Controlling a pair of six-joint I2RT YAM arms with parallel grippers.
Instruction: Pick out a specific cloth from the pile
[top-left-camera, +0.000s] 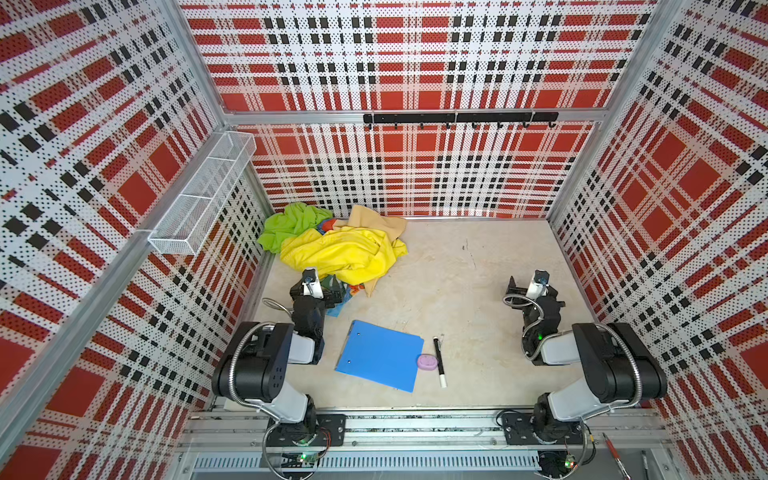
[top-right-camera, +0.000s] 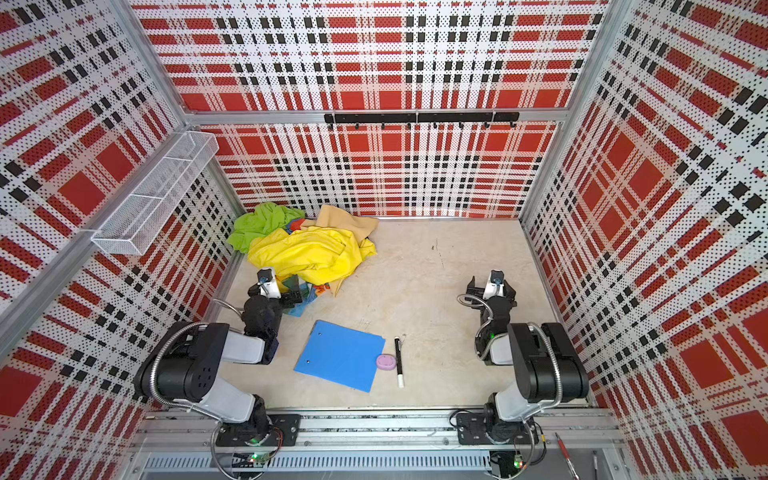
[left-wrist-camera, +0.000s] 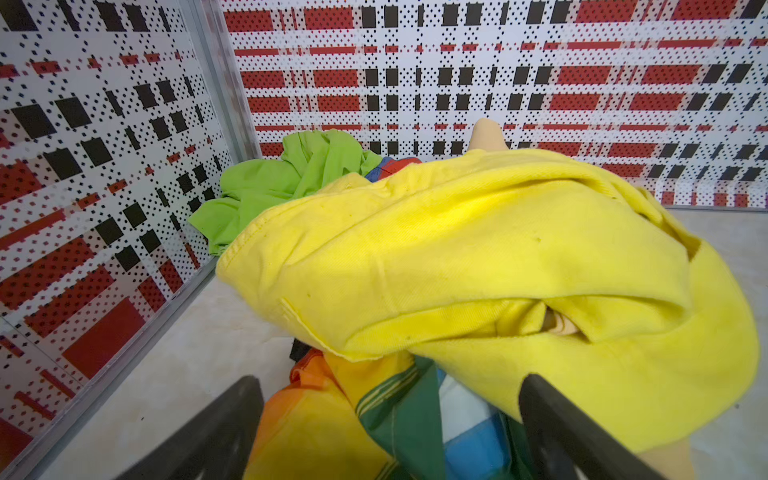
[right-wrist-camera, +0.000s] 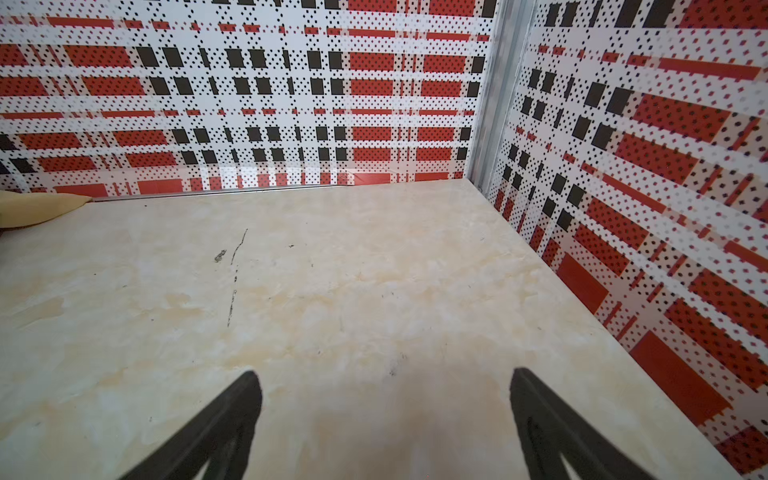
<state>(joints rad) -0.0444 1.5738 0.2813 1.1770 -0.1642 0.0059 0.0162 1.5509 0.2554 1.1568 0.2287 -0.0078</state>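
Observation:
The pile (top-left-camera: 332, 245) lies in the far left corner in both top views, with a bright yellow cloth (left-wrist-camera: 498, 257) on top, a lime green one (left-wrist-camera: 286, 178) behind and a tan one (top-left-camera: 374, 220) at the back. Of the black cloth, only a small dark patch (left-wrist-camera: 299, 351) peeks out under the yellow hem; the rest is hidden. My left gripper (left-wrist-camera: 390, 382) is open at the pile's near edge (top-left-camera: 336, 293), straddling a rainbow-striped cloth (left-wrist-camera: 374, 424). My right gripper (right-wrist-camera: 384, 374) hovers open over bare table at the right (top-left-camera: 534, 293), holding nothing.
A blue clipboard (top-left-camera: 380, 359) lies at the front middle, with a purple oval piece (top-left-camera: 427, 360) and a black marker (top-left-camera: 439, 361) beside it. A white wire basket (top-left-camera: 203, 195) hangs on the left wall, and a black hook rail (top-left-camera: 457, 118) on the back wall.

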